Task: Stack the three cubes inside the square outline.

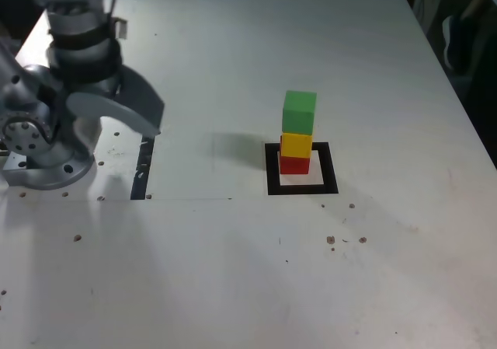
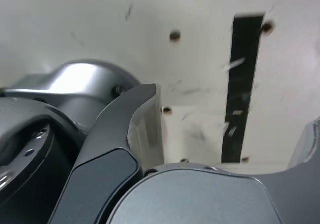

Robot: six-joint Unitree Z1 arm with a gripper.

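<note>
Three cubes stacked inside the square outline (image 1: 302, 187) toward the worktop's (image 1: 233, 287) right edge in the exterior view: red cube (image 1: 294, 164), yellow cube (image 1: 296, 144), green cube (image 1: 299, 112) topmost, slightly offset. Gripper (image 1: 128, 108) empty, moving near the arm base, well clear; best kept away from the tower. Jaws wide apart; red cube's footing partly hidden
</note>
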